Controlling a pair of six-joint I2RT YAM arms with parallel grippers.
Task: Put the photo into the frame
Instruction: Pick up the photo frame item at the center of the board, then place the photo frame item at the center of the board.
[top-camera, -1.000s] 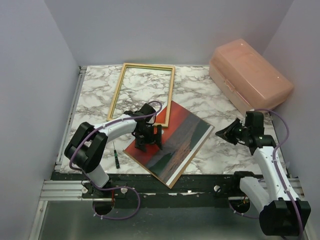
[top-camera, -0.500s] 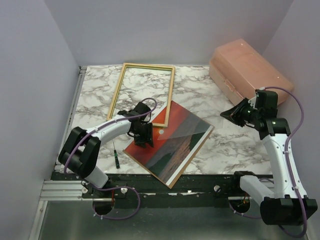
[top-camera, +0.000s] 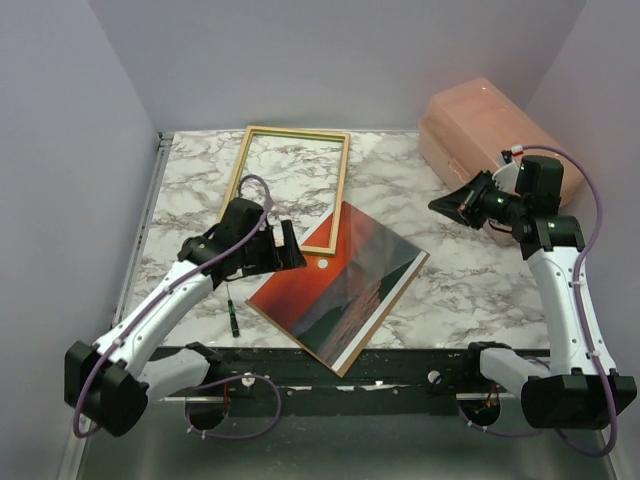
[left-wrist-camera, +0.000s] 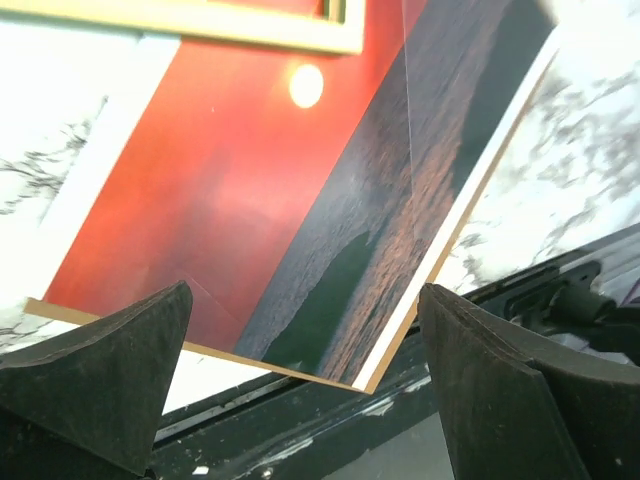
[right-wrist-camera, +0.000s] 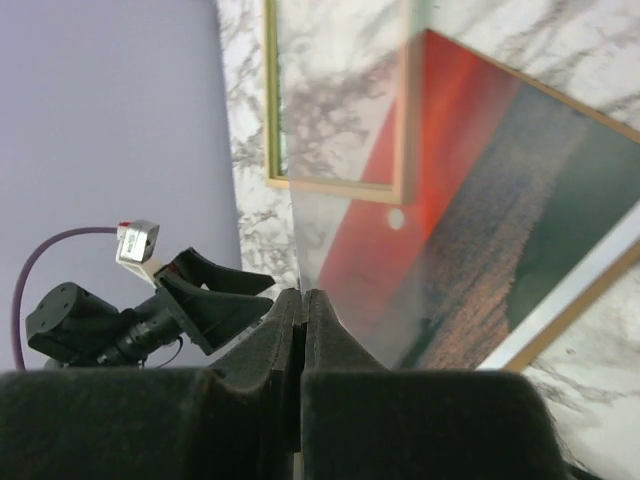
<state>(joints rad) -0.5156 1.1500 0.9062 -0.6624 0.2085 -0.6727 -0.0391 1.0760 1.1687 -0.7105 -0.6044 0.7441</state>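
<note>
The sunset photo (top-camera: 335, 290) lies face up on a brown backing board (left-wrist-camera: 250, 358) at the front centre of the marble table (top-camera: 450, 290), turned at an angle. The near R corner of the frame (top-camera: 296, 130) lies over its red part; the frame is pale-wood side up, toward far L. L gripper (top-camera: 283, 245) hangs above the photo's L edge w/ jaws wide apart, holding nothing. R gripper (right-wrist-camera: 303, 300) is high at the right, fingers pressed together on the edge of a clear sheet (right-wrist-camera: 340, 150).
</note>
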